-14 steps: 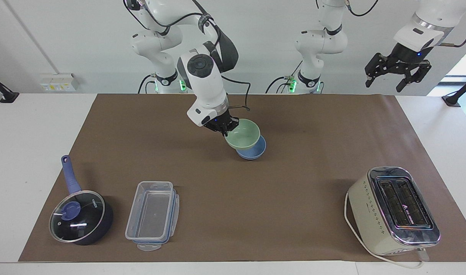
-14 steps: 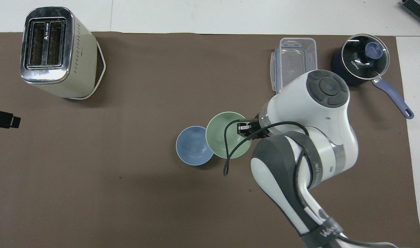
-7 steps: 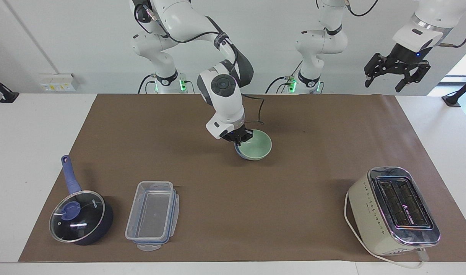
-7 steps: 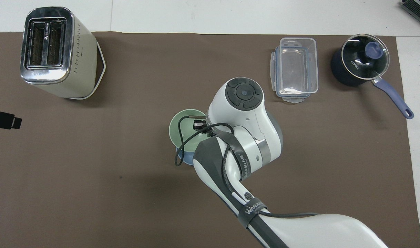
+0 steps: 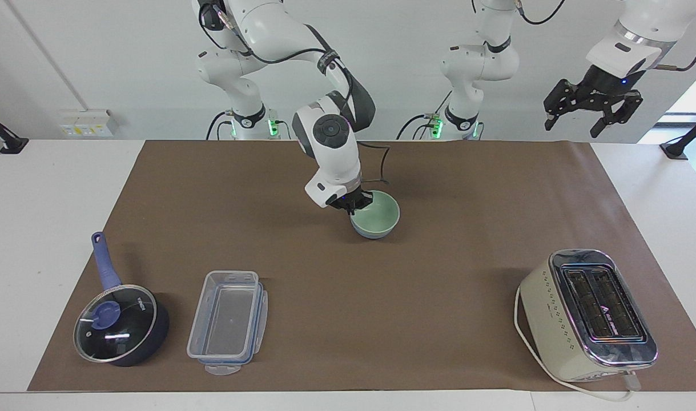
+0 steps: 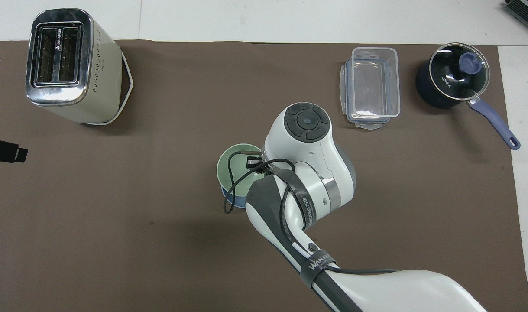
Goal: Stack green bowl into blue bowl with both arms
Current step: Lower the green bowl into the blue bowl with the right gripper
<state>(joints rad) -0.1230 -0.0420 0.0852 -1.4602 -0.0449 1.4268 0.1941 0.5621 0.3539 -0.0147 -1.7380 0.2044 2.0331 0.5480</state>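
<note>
Your right end effector [image 5: 356, 206] stays clamped on the green bowl's [image 5: 376, 215] rim, and it is still lowering that bowl toward the blue bowl [image 6: 231, 197] beneath. Stack isn't seated yet, so lining up and lowering remain before the release. Left end effector [image 5: 593, 111] waits wide open, raised off the worktop [image 5: 382, 319].

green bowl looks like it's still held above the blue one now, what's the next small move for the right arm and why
Probably bring the right pincer lower, centring its bowl over the blue one. It is shut on the rim of the green bowl, which is still held off-centre above the blue bowl, only a sliver of blue showing beneath. The left pincer waits open, raised at its own end of the table.
</note>
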